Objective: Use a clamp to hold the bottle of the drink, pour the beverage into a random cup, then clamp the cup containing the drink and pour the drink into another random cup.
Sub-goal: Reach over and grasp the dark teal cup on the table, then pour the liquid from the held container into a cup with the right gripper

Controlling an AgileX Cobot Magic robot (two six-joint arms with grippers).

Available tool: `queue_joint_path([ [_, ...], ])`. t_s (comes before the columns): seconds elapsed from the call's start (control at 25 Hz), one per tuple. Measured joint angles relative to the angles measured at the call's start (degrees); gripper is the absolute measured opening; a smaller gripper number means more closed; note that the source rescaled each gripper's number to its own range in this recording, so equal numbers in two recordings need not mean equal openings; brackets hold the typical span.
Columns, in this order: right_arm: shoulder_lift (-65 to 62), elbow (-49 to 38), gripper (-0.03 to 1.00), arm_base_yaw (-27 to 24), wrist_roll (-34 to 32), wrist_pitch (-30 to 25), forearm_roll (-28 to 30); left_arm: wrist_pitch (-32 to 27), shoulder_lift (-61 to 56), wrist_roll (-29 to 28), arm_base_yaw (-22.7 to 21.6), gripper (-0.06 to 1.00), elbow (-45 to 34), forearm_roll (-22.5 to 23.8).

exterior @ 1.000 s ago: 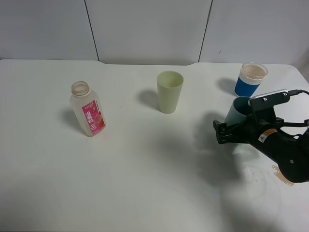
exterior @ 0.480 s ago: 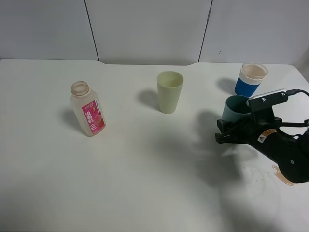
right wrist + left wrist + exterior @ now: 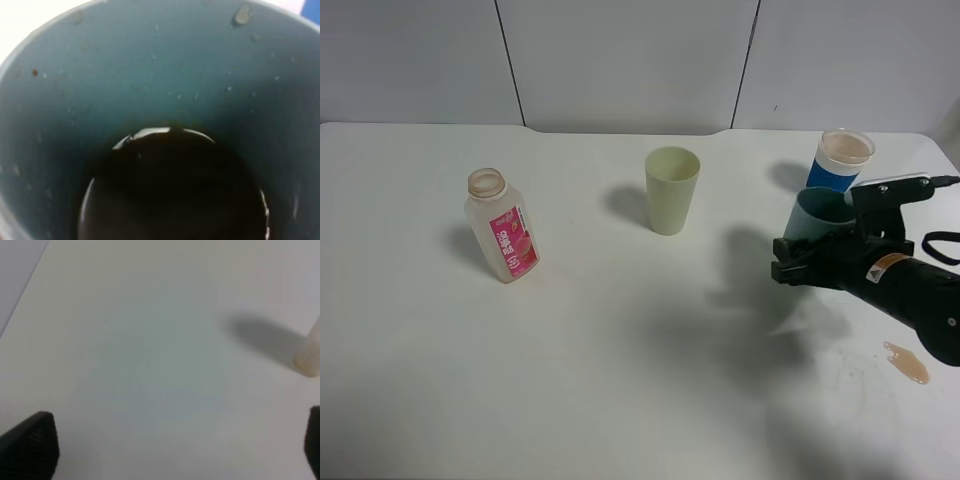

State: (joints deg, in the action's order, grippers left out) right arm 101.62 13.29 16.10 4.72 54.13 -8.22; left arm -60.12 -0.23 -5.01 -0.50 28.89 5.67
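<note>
Right wrist view is filled by the inside of the teal cup (image 3: 165, 65): dark drink (image 3: 175, 190) pooled at the bottom, droplets on the wall, rim cut off, no fingers in sight. From the high camera the cup's lower part is hidden behind the right gripper (image 3: 788, 262), so the contact point itself can't be seen, nor whether the base clears the table (image 3: 620, 380). Left arm is outside the high view. Its wrist view is blurry, showing bare table, a shadow and a pale object (image 3: 311, 357) cut off at the frame edge; can't tell what it is. Versus a second ago: right arm has shifted right and slightly up and the cup went with it, leaning again after sitting more upright half a second back. The brownish puddle (image 3: 907, 362), partly covered before, now lies in the open, and the arm's top now overlaps the foot of the blue cup (image 3: 842, 160). Bottle (image 3: 502, 225), uncapped and upright at left, and green cup (image 3: 672, 190) at centre back haven't moved. Right gripper is closed down and clamped on the teal cup, held tilted with its mouth toward the wrist camera, just in front of the blue cup. Left gripper (image 3: 172, 445): fingertips (image 3: 30, 445) at opposite corners, wide apart, holding nothing.
</note>
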Motion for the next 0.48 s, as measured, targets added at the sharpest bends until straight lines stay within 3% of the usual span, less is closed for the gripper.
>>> queue_joint_path([
  [0.48,-21.68,-0.28,0.02,0.0,-0.89,-14.73,-3.1,0.0,0.0,0.0,0.0,1.0,0.0,0.0],
])
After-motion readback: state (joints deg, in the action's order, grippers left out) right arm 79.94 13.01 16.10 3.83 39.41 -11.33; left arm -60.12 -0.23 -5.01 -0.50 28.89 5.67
